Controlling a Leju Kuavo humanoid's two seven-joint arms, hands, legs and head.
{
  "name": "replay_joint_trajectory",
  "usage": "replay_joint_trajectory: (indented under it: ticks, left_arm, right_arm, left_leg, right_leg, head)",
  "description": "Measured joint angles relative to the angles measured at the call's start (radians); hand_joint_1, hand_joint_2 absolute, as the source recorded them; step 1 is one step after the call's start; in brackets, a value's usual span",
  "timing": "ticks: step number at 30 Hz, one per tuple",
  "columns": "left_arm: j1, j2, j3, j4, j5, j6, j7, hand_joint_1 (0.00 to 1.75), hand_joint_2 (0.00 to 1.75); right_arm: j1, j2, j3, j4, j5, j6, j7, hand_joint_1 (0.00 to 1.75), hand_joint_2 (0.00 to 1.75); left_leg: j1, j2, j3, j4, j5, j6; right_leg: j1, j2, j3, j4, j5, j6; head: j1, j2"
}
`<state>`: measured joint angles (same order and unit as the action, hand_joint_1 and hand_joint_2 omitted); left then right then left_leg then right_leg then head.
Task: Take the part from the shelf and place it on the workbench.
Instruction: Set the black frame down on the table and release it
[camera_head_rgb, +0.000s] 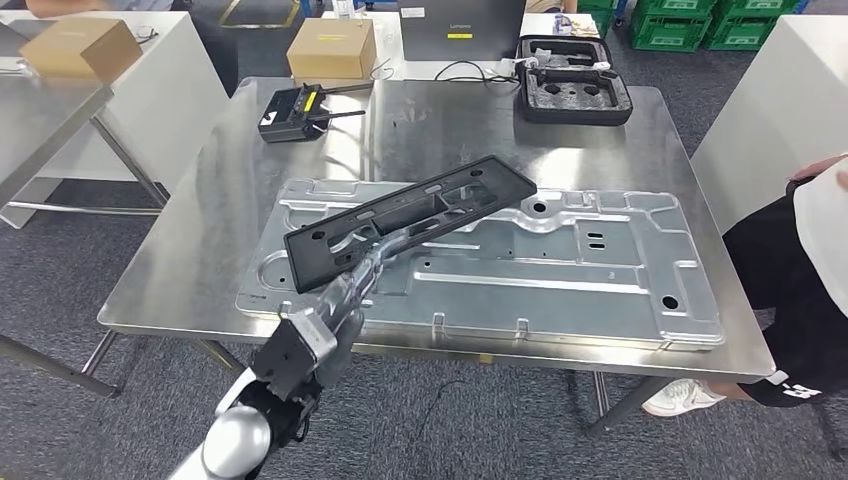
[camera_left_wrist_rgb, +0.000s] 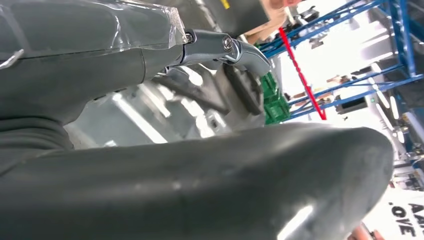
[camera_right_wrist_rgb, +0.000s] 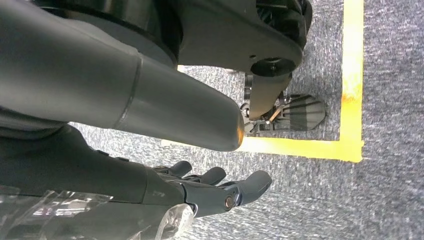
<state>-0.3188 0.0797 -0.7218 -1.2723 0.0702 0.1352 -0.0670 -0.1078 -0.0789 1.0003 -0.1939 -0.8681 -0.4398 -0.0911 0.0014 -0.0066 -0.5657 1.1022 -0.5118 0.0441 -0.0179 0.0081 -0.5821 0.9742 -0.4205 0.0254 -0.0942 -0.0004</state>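
The left hand (camera_head_rgb: 375, 262) is out over the steel desk (camera_head_rgb: 190, 250) with the black part (camera_head_rgb: 410, 215), a long flat plastic frame, lying free under its open fingers at the frame's near end. The part sits slanted across the big pressed metal panel (camera_head_rgb: 560, 270) that lies flat on the desk, though whether its near end is touching the panel I cannot tell. So the carrying looks done and this is the placing step: the part is at its spot and already let go. In the left wrist view the fingers and thumb stand apart with nothing between them, which fits a released part. The right hand (camera_right_wrist_rgb: 220, 190) hangs low beside the body over grey carpet and a yellow floor line (camera_right_wrist_rgb: 350, 75), fingers apart and holding nothing. What the next move calls for, I'd say, is drawing the open hand back without dragging the part. A person (camera_head_rgb: 800, 290) stands at the desk's right corner.
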Motion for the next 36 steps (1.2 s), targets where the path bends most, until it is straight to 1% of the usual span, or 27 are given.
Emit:
replay_joint_trajectory:
  ticks: [1, 2, 4, 6, 7, 8, 10, 11, 12, 13, 14, 16, 17, 18, 20, 22, 23, 25, 26, 27, 28, 29, 31, 32, 33, 34, 36]
  left_arm:
    - [0.019, 0.003, 0.003, 0.0, 0.003, 0.001, -0.01, 0.0, 0.0]
    - [0.037, 0.006, 0.006, 0.0, 0.009, 0.003, -0.023, 0.0, 0.0]
    - [0.07, 0.012, 0.008, 0.006, 0.02, 0.012, -0.047, 0.0, 0.0]
    - [0.09, 0.016, 0.008, 0.019, 0.026, 0.02, -0.065, 0.0, 0.0]
    - [0.097, 0.016, 0.006, 0.033, 0.028, 0.027, -0.075, 0.0, 0.0]
    - [0.104, 0.014, 0.003, 0.053, 0.03, 0.038, -0.087, 0.0, 0.0]
    - [0.124, 0.012, -0.005, 0.112, 0.04, 0.062, -0.116, 0.0, 0.0]
    - [0.134, 0.011, -0.011, 0.146, 0.051, 0.069, -0.131, 0.0, 0.0]
    - [0.142, 0.01, -0.016, 0.182, 0.063, 0.072, -0.147, 0.0, 0.0]
    - [0.147, 0.009, -0.021, 0.219, 0.076, 0.072, -0.165, 0.0, 0.0]
    - [0.151, 0.007, -0.024, 0.255, 0.088, 0.073, -0.18, 0.0, 0.0]
    - [0.154, 0.004, -0.031, 0.32, 0.104, 0.076, -0.201, 0.0, 0.0]
    - [0.154, 0.003, -0.035, 0.35, 0.11, 0.079, -0.207, 0.0, 0.0]
    - [0.154, 0.001, -0.039, 0.379, 0.115, 0.081, -0.211, 0.0, 0.0]
    - [0.156, -0.004, -0.044, 0.437, 0.128, 0.088, -0.217, 0.0, 0.0]
    - [0.157, -0.009, -0.046, 0.493, 0.145, 0.094, -0.225, 0.0, 0.0]
    - [0.157, -0.012, -0.047, 0.524, 0.157, 0.096, -0.231, 0.0, 0.0]
    - [0.158, -0.017, -0.048, 0.583, 0.181, 0.099, -0.237, 0.0, 0.0]
    - [0.158, -0.019, -0.048, 0.613, 0.195, 0.1, -0.236, 0.0, 0.0]
    - [0.159, -0.021, -0.048, 0.64, 0.21, 0.097, -0.234, 0.0, 0.0]
    - [0.159, -0.022, -0.048, 0.666, 0.228, 0.09, -0.231, 0.0, 0.0]
    - [0.16, -0.022, -0.046, 0.69, 0.248, 0.08, -0.229, 0.0, 0.0]
    - [0.158, -0.023, -0.04, 0.731, 0.286, 0.059, -0.223, 0.0, 0.0]
    - [0.157, -0.023, -0.037, 0.749, 0.298, 0.054, -0.219, 0.0, 0.0]
    - [0.156, -0.023, -0.035, 0.767, 0.306, 0.054, -0.213, 0.0, 0.0]
    - [0.156, -0.022, -0.033, 0.785, 0.312, 0.058, -0.204, 0.0, 0.0]
    - [0.161, -0.022, -0.029, 0.818, 0.324, 0.067, -0.184, 0.0, 0.0]
  right_arm:
    - [0.0, 0.001, -0.001, 0.0, -0.003, 0.0, 0.002, 0.0, 0.0]
    - [-0.001, 0.002, -0.003, 0.0, -0.006, 0.0, 0.006, 0.0, 0.0]
    - [-0.001, 0.004, -0.007, 0.0, -0.011, 0.0, 0.012, 0.0, 0.0]
    - [-0.001, 0.002, -0.012, 0.0, -0.015, 0.0, 0.016, 0.0, 0.0]
    - [-0.002, 0.002, -0.015, 0.0, -0.016, 0.0, 0.018, 0.0, 0.0]
    - [-0.003, 0.001, -0.019, 0.0, -0.019, 0.0, 0.019, 0.0, 0.0]
    - [-0.004, 0.001, -0.024, 0.0, -0.023, 0.002, 0.023, 0.0, 0.0]
    - [-0.003, 0.001, -0.025, 0.0, -0.024, 0.002, 0.025, 0.0, 0.0]
    - [-0.003, 0.001, -0.025, 0.0, -0.024, 0.002, 0.027, 0.0, 0.0]
    - [-0.003, 0.001, -0.026, 0.0, -0.024, 0.003, 0.028, 0.0, 0.0]
    - [-0.003, 0.0, -0.026, 0.0, -0.024, 0.003, 0.029, 0.0, 0.0]
    - [-0.004, -0.001, -0.027, 0.0, -0.024, 0.003, 0.03, 0.0, 0.0]
    - [-0.005, -0.002, -0.027, 0.0, -0.024, 0.003, 0.03, 0.0, 0.0]
    - [-0.006, -0.003, -0.028, 0.0, -0.024, 0.003, 0.031, 0.0, 0.0]
    - [-0.007, -0.004, -0.029, 0.0, -0.024, 0.003, 0.033, 0.0, 0.0]
    - [-0.009, -0.004, -0.03, 0.0, -0.024, 0.003, 0.035, 0.0, 0.0]
    - [-0.01, -0.004, -0.03, 0.0, -0.024, 0.003, 0.036, 0.0, 0.0]
    - [-0.011, -0.006, -0.031, 0.0, -0.024, 0.003, 0.036, 0.0, 0.0]
    - [-0.01, -0.007, -0.031, 0.0, -0.024, 0.003, 0.036, 0.0, 0.0]
    - [-0.01, -0.007, -0.031, 0.0, -0.023, 0.003, 0.036, 0.0, 0.0]
    - [-0.01, -0.008, -0.031, 0.0, -0.023, 0.003, 0.036, 0.0, 0.0]
    - [-0.01, -0.008, -0.031, 0.0, -0.022, 0.003, 0.037, 0.0, 0.0]
    - [-0.01, -0.008, -0.031, 0.0, -0.018, 0.003, 0.037, 0.0, 0.0]
    - [-0.01, -0.008, -0.031, 0.0, -0.016, 0.003, 0.038, 0.0, 0.0]
    - [-0.01, -0.008, -0.031, 0.0, -0.014, 0.003, 0.038, 0.0, 0.0]
    - [-0.011, -0.008, -0.031, 0.0, -0.014, 0.003, 0.039, 0.0, 0.0]
    - [-0.011, -0.01, -0.031, 0.0, -0.013, 0.003, 0.04, 0.0, 0.0]
  left_leg:
    - [-0.006, 0.001, 0.042, -0.071, 0.021, 0.008]
    - [-0.012, 0.002, 0.069, -0.12, 0.034, 0.014]
    - [-0.018, 0.002, 0.076, -0.146, 0.044, 0.017]
    - [-0.013, 0.002, 0.072, -0.159, 0.058, 0.023]
    - [-0.009, 0.003, 0.069, -0.165, 0.067, 0.028]
    - [-0.006, 0.004, 0.065, -0.171, 0.077, 0.032]
    - [-0.008, 0.008, 0.05, -0.172, 0.089, 0.036]
    - [-0.009, 0.009, 0.041, -0.171, 0.095, 0.036]
    - [-0.01, 0.01, 0.032, -0.171, 0.101, 0.035]
    - [-0.01, 0.011, 0.024, -0.17, 0.107, 0.034]
    - [-0.01, 0.011, 0.016, -0.169, 0.113, 0.032]
    - [-0.012, 0.011, 0.006, -0.167, 0.122, 0.025]
    - [-0.013, 0.012, 0.003, -0.165, 0.126, 0.02]
    - [-0.014, 0.013, 0.001, -0.164, 0.131, 0.015]
    - [-0.015, 0.014, -0.003, -0.162, 0.139, 0.004]
    - [-0.011, 0.012, -0.016, -0.137, 0.117, -0.007]
    - [-0.009, 0.011, -0.033, -0.096, 0.084, -0.013]
    - [-0.002, 0.01, -0.082, 0.043, -0.008, -0.025]
    - [0.0, 0.01, -0.102, 0.111, -0.042, -0.028]
    - [0.001, 0.01, -0.108, 0.148, -0.054, -0.03]
    - [0.001, 0.01, -0.093, 0.144, -0.046, -0.029]
    - [0.001, 0.01, -0.057, 0.097, -0.023, -0.027]
    - [-0.002, 0.01, 0.047, -0.069, 0.028, -0.017]
    - [-0.005, 0.01, 0.085, -0.135, 0.044, -0.011]
    - [-0.009, 0.01, 0.107, -0.176, 0.051, -0.007]
    - [-0.011, 0.01, 0.112, -0.19, 0.053, -0.004]
    - [-0.009, 0.01, 0.104, -0.194, 0.063, 0.004]
  right_leg:
    - [0.002, 0.0, -0.001, 0.0, 0.003, 0.002]
    - [0.002, -0.001, -0.002, -0.001, 0.007, 0.006]
    - [0.002, -0.003, -0.004, -0.005, 0.017, 0.018]
    - [0.001, -0.004, -0.009, 0.0, 0.014, 0.03]
    - [0.001, -0.004, -0.018, 0.021, -0.005, 0.035]
    - [0.002, -0.004, -0.035, 0.063, -0.04, 0.038]
    - [0.001, -0.004, -0.08, 0.19, -0.126, 0.043]
    - [0.0, -0.004, -0.095, 0.245, -0.152, 0.045]
    - [0.0, -0.004, -0.095, 0.272, -0.157, 0.046]
    - [0.0, -0.004, -0.077, 0.26, -0.142, 0.046]
    - [0.0, -0.004, -0.038, 0.209, -0.115, 0.044]
    - [0.002, -0.004, 0.064, 0.055, -0.073, 0.037]
    - [0.004, -0.004, 0.098, -0.002, -0.064, 0.032]
    - [0.006, -0.003, 0.116, -0.033, -0.064, 0.026]
    - [0.008, -0.002, 0.112, -0.042, -0.059, 0.013]
    - [0.005, -0.005, 0.104, -0.045, -0.048, -0.001]
    - [0.004, -0.006, 0.097, -0.047, -0.041, -0.008]
    - [0.004, -0.008, 0.079, -0.046, -0.028, -0.016]
    - [0.004, -0.008, 0.069, -0.046, -0.021, -0.017]
    - [0.005, -0.007, 0.06, -0.045, -0.014, -0.017]
    - [0.005, -0.007, 0.052, -0.045, -0.008, -0.016]
    - [0.005, -0.006, 0.046, -0.044, -0.003, -0.014]
    - [0.006, -0.005, 0.037, -0.044, 0.006, -0.008]
    - [0.007, -0.005, 0.035, -0.044, 0.01, -0.004]
    - [0.008, -0.006, 0.033, -0.044, 0.015, 0.001]
    - [0.008, -0.006, 0.031, -0.044, 0.019, 0.007]
    - [0.007, -0.006, 0.027, -0.041, 0.022, 0.018]
  head:
    - [0.0, 0.0]
    - [0.0, 0.0]
    - [0.0, 0.0]
    - [0.0, 0.0]
    - [0.002, 0.0]
    - [0.003, 0.0]
    - [0.006, 0.0]
    - [0.007, 0.0]
    - [0.007, 0.0]
    - [0.007, 0.0]
    - [0.007, 0.0]
    - [0.007, 0.0]
    - [0.007, 0.0]
    - [0.006, 0.0]
    - [0.005, 0.0]
    - [0.005, 0.0]
    - [0.004, 0.0]
    - [0.002, 0.0]
    - [0.002, 0.0]
    - [0.001, 0.0]
    - [0.001, 0.0]
    - [0.001, 0.0]
    - [0.001, 0.0]
    - [0.002, 0.0]
    - [0.002, 0.0]
    - [0.002, 0.0]
    - [0.001, 0.0]
